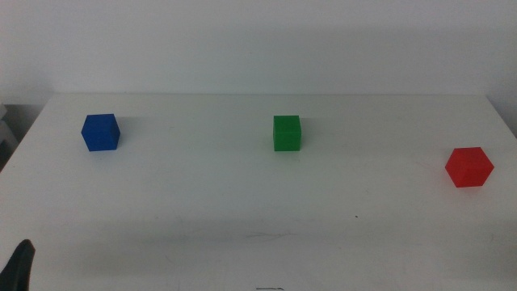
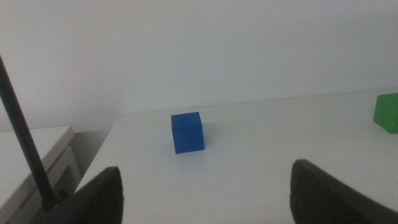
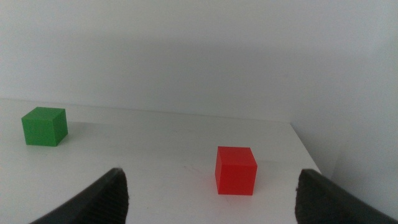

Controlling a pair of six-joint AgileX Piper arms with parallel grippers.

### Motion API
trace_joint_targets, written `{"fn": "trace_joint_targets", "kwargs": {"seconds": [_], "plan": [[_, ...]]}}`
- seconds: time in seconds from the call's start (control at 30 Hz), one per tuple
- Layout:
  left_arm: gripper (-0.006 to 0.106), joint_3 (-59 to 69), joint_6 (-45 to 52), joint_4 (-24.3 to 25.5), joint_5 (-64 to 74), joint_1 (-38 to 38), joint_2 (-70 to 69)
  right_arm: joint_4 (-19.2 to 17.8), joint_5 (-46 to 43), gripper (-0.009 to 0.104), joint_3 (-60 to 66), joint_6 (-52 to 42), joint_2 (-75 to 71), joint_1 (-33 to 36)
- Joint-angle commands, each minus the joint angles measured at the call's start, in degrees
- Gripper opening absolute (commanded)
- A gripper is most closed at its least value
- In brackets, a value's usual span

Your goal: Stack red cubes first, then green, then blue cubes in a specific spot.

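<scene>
The red cube (image 1: 468,167) sits at the table's right side and shows ahead of my right gripper (image 3: 208,196) in the right wrist view (image 3: 236,170). The green cube (image 1: 287,132) stands near the middle; it also shows in the right wrist view (image 3: 44,126) and at the edge of the left wrist view (image 2: 388,112). The blue cube (image 1: 100,132) sits at the left, ahead of my left gripper (image 2: 205,193) in the left wrist view (image 2: 187,132). Both grippers are open, empty and apart from the cubes. The left gripper (image 1: 20,267) shows only at the bottom-left corner of the middle view.
The white table (image 1: 258,218) ends at a pale wall behind. A lower grey-white surface (image 2: 37,146) and a thin dark rod (image 2: 25,134) stand beyond the table's left edge. The table's right edge (image 3: 305,146) lies close to the red cube.
</scene>
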Motion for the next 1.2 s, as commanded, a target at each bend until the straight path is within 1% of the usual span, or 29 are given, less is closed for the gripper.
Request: {"fn": "trace_joint_targets", "kwargs": {"seconds": [0.0, 0.1, 0.13, 0.27, 0.33, 0.5, 0.6, 0.73, 0.87, 0.97, 1.07, 1.17], "plan": [[0.090, -0.2, -0.6, -0.3, -4.7, -0.1, -1.2, -0.2, -4.9, 0.094, -1.0, -0.8, -1.1, -0.3], [0.090, -0.2, -0.6, -0.3, -4.7, -0.1, -1.2, -0.2, -4.9, 0.094, -1.0, -0.7, -1.1, -0.3], [0.090, -0.2, -0.6, -0.3, -4.7, -0.1, -1.2, 0.0, -3.6, 0.094, -1.1, -0.7, -1.1, -0.3], [0.090, -0.2, -0.6, -0.3, -4.7, -0.1, -1.2, 1.9, -0.8, 0.094, -3.2, 0.9, 0.7, -0.3], [0.090, -0.2, -0.6, -0.3, -4.7, -0.1, -1.2, 2.7, 2.3, 0.094, -6.3, 1.7, 3.8, -0.3], [0.090, -0.2, -0.6, -0.3, -4.7, -0.1, -1.2, 2.6, 10.6, 0.094, -17.8, 4.1, 16.5, -0.3], [0.090, -0.2, -0.6, -0.3, -4.7, -0.1, -1.2, 2.6, 17.4, 0.094, -26.6, 6.6, 27.2, -0.3], [0.090, -0.2, -0.6, -0.3, -4.7, -0.1, -1.2, 1.9, 32.3, 0.094, -41.4, 7.5, 41.0, -0.3], [0.090, -0.2, -0.6, -0.3, -4.7, -0.1, -1.2, 1.9, 43.7, 0.094, -53.9, 7.4, 52.4, -0.3], [0.090, -0.2, -0.6, -0.3, -4.7, -0.1, -1.2, 1.9, 45.0, 0.094, -59.6, 7.5, 58.5, -0.3], [0.090, -0.2, -0.6, -0.3, -4.7, -0.1, -1.2, 1.9, 42.7, 0.094, -61.9, 7.5, 63.4, -0.3], [0.090, -0.2, -0.6, -0.3, -4.7, -0.1, -1.2, 2.0, 39.5, 0.094, -61.6, 7.5, 66.7, -0.3]]}}
